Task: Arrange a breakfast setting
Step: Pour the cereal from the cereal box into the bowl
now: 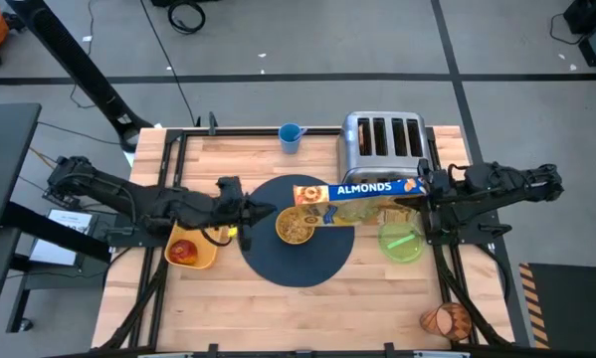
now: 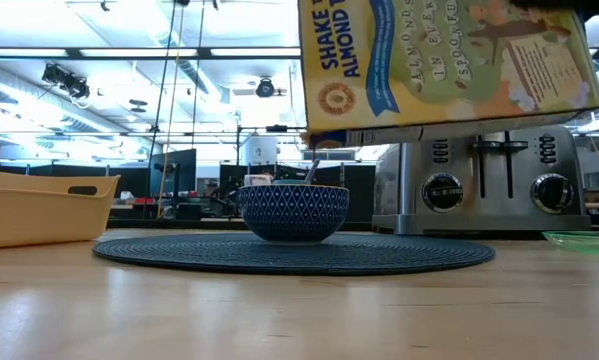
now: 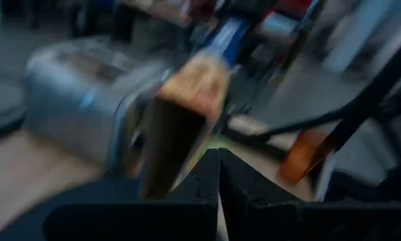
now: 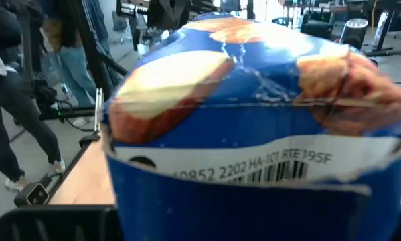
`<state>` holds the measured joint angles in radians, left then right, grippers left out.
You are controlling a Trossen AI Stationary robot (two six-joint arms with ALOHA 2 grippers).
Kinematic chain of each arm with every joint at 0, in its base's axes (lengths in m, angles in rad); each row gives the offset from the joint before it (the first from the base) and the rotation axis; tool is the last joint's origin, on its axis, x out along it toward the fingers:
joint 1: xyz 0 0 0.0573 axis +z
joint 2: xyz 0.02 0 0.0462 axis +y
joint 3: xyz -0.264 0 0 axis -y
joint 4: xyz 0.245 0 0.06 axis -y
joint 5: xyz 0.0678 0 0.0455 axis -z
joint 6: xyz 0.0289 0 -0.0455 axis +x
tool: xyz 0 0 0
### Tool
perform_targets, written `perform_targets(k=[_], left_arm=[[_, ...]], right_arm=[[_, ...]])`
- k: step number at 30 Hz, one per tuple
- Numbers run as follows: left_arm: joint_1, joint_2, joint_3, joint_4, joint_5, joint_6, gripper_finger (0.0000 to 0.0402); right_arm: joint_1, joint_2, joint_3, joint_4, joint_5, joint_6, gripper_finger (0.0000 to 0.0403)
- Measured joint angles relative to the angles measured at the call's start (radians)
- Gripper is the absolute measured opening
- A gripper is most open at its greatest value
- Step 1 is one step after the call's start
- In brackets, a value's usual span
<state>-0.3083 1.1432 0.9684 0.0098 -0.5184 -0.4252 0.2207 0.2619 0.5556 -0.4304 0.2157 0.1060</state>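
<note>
A cereal box [image 1: 357,191] marked ALMONDS lies lengthwise in the air. Its left end is over a bowl [image 1: 296,226] of cereal that stands on the dark round mat [image 1: 298,267]. In the low view the bowl [image 2: 293,211] is blue-patterned outside. My right gripper [image 1: 424,195] is shut on the box's right end. My left gripper [image 1: 266,212] is shut beside the bowl's left rim, over the mat's left edge. A red apple [image 1: 183,250] lies in a yellow tub [image 1: 204,257]. The green plate [image 1: 401,242] sits right of the mat. The orange-brown cup [image 1: 447,320] lies at the front right. My right gripper holds the cereal box by its barcode end [image 4: 254,167], the end toward the table's right. The fingers come level from the right, along the box; the box hides the place of contact. The box [image 2: 449,60] is lifted clear above the bowl, its left end slightly lower.
The chrome toaster [image 1: 382,136] stands at the back, right behind the box. A small blue cup [image 1: 291,136] stands at the far edge. People stand beyond the table in the right wrist view [image 4: 13,100].
</note>
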Motion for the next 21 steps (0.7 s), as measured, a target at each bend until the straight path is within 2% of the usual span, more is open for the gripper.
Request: perform_targets(k=[5,15,21], left_arm=[[0.022,-0.017,0.001,0.098,0.017,0.117,0.0009],[0.028,-0.054,0.000,0.147,0.034,0.154,0.0009],[0.015,-0.060,0.000,0.211,0.045,0.209,0.0009]], right_arm=[[0.000,-0.050,-0.035,0.010,0.000,0.008,0.0093],[0.000,-0.172,-0.037,0.021,-0.014,0.007,0.0093],[0.000,-0.234,-0.037,0.092,-0.056,0.004,0.0093]])
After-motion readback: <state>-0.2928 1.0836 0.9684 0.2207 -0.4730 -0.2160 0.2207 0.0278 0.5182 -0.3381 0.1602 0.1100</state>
